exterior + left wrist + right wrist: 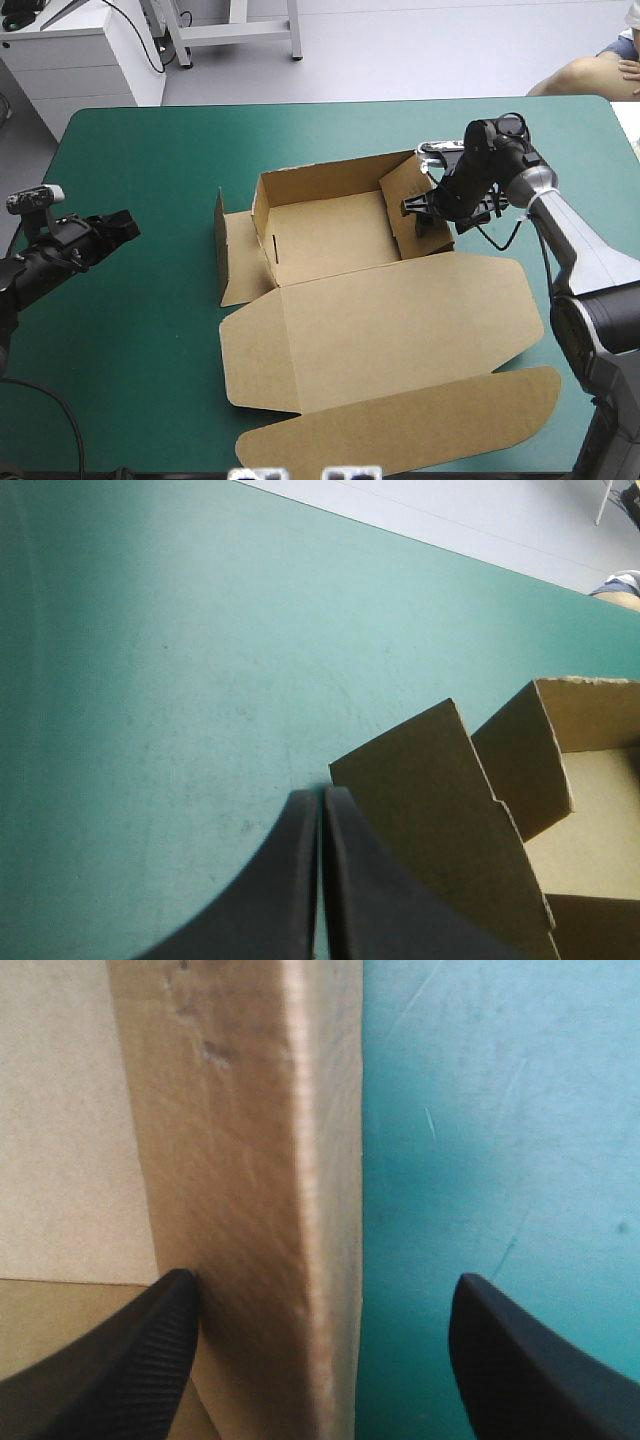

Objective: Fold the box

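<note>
right black curved-fin gripper (322, 1278) open, straddling right wall (250, 1160) of brown cut-board box (385, 320); wall could spring outward unpinched. left black gripper (320, 798) closed, far off.

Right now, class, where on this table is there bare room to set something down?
Bare: the far strip of the teal-green cover behind the box, and the near-left corner between left gripper and lid. Crowded: the right gripper straddles the box's right wall; the lid fills the near edge.
</note>
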Controlling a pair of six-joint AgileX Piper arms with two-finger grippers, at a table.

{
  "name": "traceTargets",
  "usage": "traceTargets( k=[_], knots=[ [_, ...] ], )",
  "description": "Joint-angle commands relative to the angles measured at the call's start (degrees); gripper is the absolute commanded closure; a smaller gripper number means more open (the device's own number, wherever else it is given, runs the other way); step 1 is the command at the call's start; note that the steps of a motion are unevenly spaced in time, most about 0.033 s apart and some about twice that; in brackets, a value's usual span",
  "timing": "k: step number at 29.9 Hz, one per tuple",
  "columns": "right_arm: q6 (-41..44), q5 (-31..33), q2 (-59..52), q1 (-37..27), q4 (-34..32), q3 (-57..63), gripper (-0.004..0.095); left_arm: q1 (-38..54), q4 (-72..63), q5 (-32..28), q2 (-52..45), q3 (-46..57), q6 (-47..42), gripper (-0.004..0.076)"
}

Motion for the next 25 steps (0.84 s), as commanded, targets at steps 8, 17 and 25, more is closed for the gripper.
traceTargets(
  k=[8, 17, 25],
  knots=[
    [-2.81, 0.87, -0.21, -0.09, 2.27, -1.15, 0.0432, -0.13, -3.12, -0.60, -1.09, -1.61, -0.94, 0.0726],
    [-10.44, 0.98, -0.75, -4.35, 12.99, -1.67, 0.0928, -0.13, -3.07, -3.99, -1.05, -1.61, -2.69, 0.0727],
    [-20.54, 0.98, -5.68, -12.66, 32.25, -1.67, 0.0928, -0.13, -3.66, -3.41, 3.61, -1.61, -2.81, 0.0732]
  ],
)
